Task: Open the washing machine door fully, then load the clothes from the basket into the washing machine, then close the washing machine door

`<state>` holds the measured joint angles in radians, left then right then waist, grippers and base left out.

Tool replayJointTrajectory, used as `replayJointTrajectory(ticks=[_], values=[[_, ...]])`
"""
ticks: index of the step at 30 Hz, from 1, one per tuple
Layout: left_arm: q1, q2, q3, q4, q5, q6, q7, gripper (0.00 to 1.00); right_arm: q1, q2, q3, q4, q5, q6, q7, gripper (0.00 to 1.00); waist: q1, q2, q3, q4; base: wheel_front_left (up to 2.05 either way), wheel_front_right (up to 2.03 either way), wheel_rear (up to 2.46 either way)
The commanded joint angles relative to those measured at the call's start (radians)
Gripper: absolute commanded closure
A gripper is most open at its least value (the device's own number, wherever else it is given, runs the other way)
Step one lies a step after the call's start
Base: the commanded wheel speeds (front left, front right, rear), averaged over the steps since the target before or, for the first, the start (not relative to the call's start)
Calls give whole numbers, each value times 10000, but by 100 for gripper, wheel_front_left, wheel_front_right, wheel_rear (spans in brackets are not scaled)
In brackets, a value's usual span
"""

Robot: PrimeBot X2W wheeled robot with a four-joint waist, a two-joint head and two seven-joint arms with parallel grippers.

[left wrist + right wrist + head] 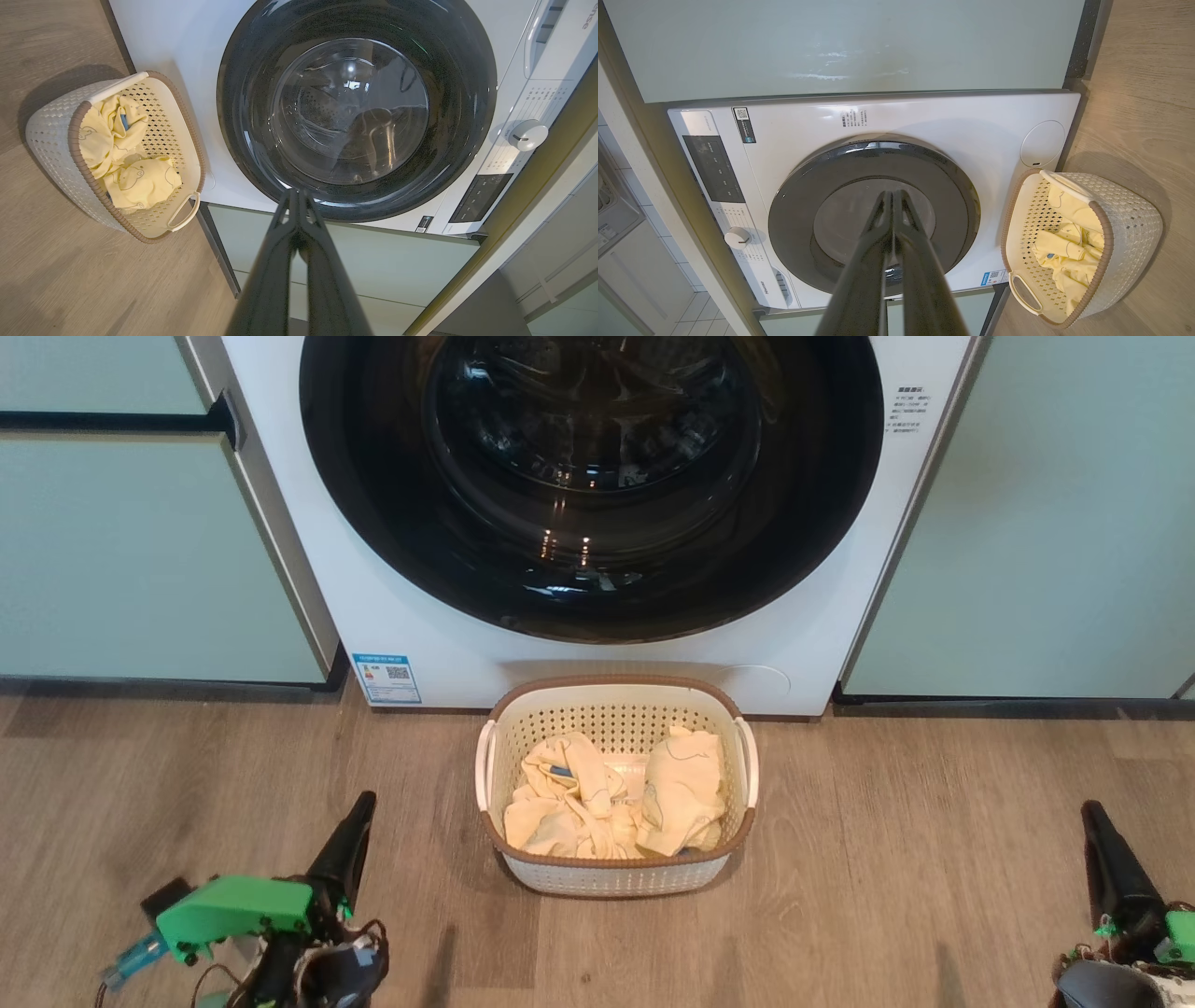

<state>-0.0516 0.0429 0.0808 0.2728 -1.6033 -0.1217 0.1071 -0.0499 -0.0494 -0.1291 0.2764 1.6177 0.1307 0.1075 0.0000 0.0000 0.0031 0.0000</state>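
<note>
Directly ahead, the washing machine (392,616) stands between pale green cabinet panels (140,551), and its door (597,485) lies shut, flat against the white front. The door has a wide glossy black rim around a bulging clear glass centre, through which the steel drum shows dimly. A blue sticker (386,678) sits at the machine's lower left corner, and a round flap (1042,143) is set low on the other side.

The basket (616,877) stands upright on the wooden floor (887,859), just beside the foot of the machine and below the door. It is cream-white with perforated sides, a brown rim and a white handle at each side. The clothes (607,798) lie crumpled inside it, pale yellow with thin blue lines and a bit of blue trim, and they stay below the rim.

Bare floor stretches on both sides of the basket, so each arm has open room between itself and the basket's handles.

The left gripper (364,800) sits low at the left, well apart from the basket, its dark fingers pointing toward the machine. The right gripper (1090,808) sits low at the far right, likewise pointing forward. Both wrist views show each pair of fingers pressed together tip to tip, holding nothing.
</note>
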Motion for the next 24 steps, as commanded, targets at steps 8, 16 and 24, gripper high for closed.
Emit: replayJointTrajectory(ticks=[8,16,24], values=[[23,-9,-8,92,5,15,-6,0,30,-1,21,94,1,0,-3,0,0,0,0,0,0,0,0],[204,-37,-98,414,66,12,-75,0,217,-3,36,403,3,0,-67,0,0,0,5,0,0,0,0],[78,-5,-194,274,131,5,-197,0,129,-34,36,261,-54,0,-130,0,0,0,7,2,0,0,0]])
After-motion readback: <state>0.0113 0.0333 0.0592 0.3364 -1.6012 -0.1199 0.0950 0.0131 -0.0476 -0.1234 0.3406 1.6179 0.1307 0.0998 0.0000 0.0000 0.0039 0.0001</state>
